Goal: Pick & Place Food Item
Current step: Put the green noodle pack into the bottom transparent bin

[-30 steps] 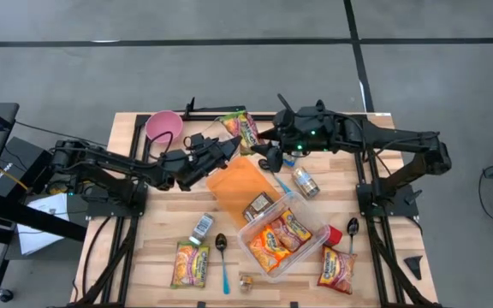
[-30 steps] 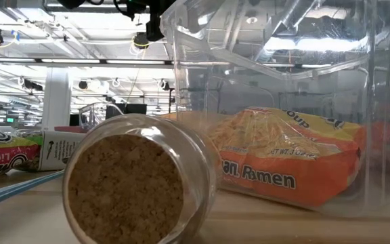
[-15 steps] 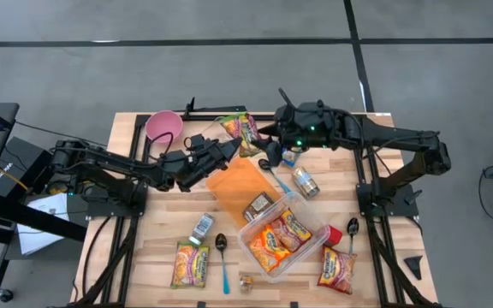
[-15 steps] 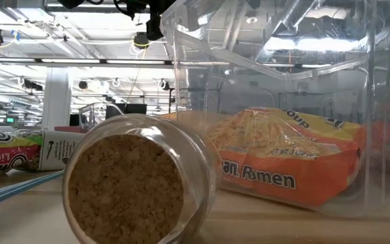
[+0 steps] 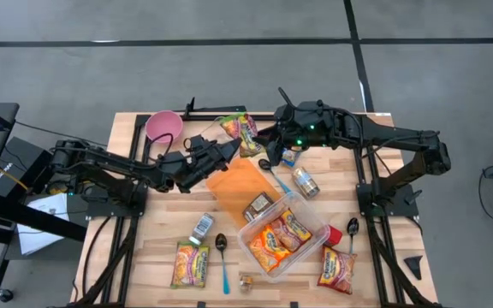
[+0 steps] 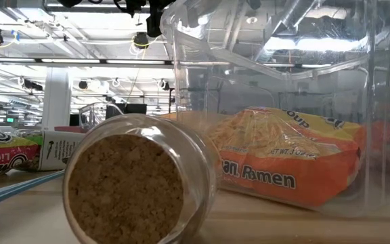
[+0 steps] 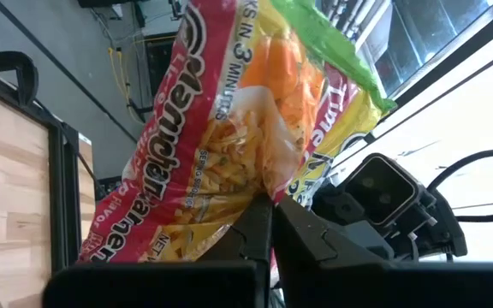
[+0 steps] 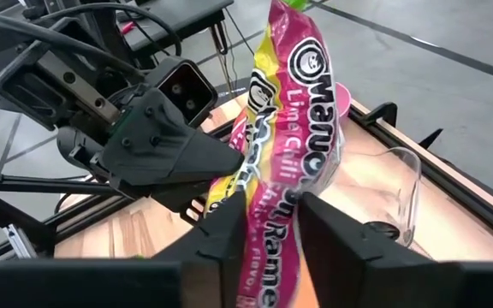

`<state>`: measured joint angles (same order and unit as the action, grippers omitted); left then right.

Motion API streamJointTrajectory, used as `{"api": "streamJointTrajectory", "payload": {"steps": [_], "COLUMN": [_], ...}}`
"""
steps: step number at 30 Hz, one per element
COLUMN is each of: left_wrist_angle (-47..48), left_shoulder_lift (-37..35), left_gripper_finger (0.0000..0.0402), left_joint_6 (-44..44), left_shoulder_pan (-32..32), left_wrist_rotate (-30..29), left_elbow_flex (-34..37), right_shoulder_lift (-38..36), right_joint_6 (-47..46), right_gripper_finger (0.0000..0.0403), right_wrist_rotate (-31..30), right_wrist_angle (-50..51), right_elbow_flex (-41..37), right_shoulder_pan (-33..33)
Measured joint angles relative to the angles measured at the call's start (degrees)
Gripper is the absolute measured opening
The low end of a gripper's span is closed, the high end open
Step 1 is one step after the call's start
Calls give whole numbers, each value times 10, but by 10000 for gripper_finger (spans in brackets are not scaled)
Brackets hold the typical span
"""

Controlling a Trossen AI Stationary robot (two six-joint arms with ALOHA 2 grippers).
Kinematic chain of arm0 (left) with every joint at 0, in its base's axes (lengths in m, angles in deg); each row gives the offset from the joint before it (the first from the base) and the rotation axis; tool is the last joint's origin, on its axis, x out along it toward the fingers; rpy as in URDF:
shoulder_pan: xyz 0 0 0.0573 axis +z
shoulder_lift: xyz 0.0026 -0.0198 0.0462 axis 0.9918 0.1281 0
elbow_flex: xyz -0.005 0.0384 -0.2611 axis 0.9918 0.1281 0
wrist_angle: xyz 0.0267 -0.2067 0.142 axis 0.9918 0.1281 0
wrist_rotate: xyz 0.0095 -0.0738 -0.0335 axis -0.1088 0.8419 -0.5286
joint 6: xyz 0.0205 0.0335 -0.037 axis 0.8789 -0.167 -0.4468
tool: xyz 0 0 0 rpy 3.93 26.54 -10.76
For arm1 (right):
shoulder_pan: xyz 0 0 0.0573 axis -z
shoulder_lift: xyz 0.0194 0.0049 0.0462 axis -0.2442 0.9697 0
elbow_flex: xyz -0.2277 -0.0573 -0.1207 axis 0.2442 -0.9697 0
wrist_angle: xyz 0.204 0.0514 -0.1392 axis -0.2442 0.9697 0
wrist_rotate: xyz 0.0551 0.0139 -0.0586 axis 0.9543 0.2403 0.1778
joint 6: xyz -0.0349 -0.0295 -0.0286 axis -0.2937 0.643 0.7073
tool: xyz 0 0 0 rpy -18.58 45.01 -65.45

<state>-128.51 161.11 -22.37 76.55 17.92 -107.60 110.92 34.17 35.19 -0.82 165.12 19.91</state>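
Moving in, the right gripper (image 5: 266, 152) is closing around the ramen packet (image 5: 240, 130) that the left gripper (image 5: 232, 147) is pinching above the table's (image 5: 135, 248) back edge. Handover seems underway; next, the left should release. Packet hangs upright, long axis roughly vertical.

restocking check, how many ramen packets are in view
5: one held between the left gripper and right gripper, two inside the clear bin, one front left, one front right. More could be hidden.
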Motion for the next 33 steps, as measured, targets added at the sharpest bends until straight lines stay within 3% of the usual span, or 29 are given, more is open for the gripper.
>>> {"api": "streamJointTrajectory", "payload": {"steps": [8,21,33], "left_wrist_angle": [0,15,25], "left_shoulder_lift": [0,-2,-60], "left_gripper_finger": [2,49,109], "left_joint_6": [0,64,97], "left_shoulder_pan": [0,-32,-34], "left_wrist_rotate": [-2,26,182], "left_elbow_flex": [0,0,61], "right_shoulder_lift": [0,-1,-23], "right_joint_6": [2,-28,-75], "right_gripper_finger": [7,1,0], "right_wrist_rotate": [0,0,-2], "right_wrist_angle": [0,1,54], "right_elbow_flex": [0,0,-1], "right_shoulder_pan": [-1,-1,12]}}
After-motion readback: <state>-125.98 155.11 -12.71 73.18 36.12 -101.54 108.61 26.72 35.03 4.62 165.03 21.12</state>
